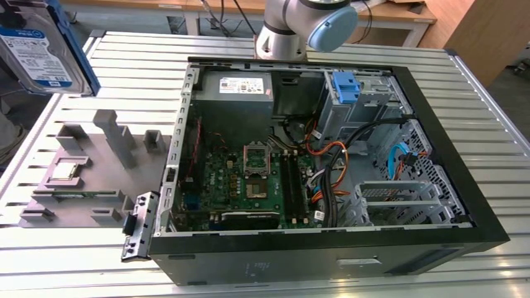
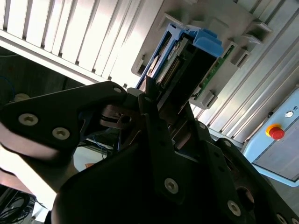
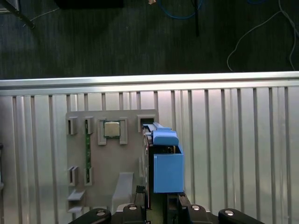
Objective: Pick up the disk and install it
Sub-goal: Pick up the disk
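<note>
**Desk:** Exterior view, hazards first?

**Operator:** Entry one. The disk [image 1: 46, 46] hangs high and well apart from the open computer case [image 1: 485, 226]. I judge the loose cables [image 1: 331, 164] inside that case a snag hazard for the carrier's edge.

**Desk:** Second wrist view?

**Operator:** Entry two. The gripper [image 2: 152, 93] is clamped on the disk. Its black fingers [image 2: 70, 112] pinch one end, and the rest juts out past the fingertips. With only one end held, I reckon a knock could make it pivot or slip.

**Desk:** First wrist view?

**Operator:** Entry three. I see the disk edge-on, running out from between the fingers. The grey fixture [image 3: 117, 163] lies far beyond the fingertips, not touching. Any tilt in this grip would, I think, jam the disk against a bay wall.

**Desk:** Condition of the item?

**Operator:**
- Body: flat, silver metal, rectangular.
- Label: blue and white, facing the exterior camera.
- Frame: a bright blue carrier [image 3: 167, 172] wraps the edges.
- Connector row [image 2: 170, 70]: sits on a narrow side, close to the fingers.
- Damage: none that I can make out.
</note>
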You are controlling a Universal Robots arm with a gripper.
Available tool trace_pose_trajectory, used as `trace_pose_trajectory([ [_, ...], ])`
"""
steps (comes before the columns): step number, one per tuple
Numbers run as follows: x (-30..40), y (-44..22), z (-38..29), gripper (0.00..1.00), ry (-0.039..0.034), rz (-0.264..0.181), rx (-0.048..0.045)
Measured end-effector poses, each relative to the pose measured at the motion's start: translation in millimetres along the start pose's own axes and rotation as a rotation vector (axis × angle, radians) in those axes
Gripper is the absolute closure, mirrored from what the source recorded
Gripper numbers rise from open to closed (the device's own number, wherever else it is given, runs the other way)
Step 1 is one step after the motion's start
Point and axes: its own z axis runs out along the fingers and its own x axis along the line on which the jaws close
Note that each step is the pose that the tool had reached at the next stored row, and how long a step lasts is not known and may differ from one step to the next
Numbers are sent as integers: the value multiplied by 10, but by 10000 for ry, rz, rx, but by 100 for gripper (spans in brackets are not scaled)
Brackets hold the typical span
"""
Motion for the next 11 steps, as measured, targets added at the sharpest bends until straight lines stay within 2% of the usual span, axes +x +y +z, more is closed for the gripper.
trace_pose_trajectory([
  [11,-6,-3,-93,65,0,0,0],
])
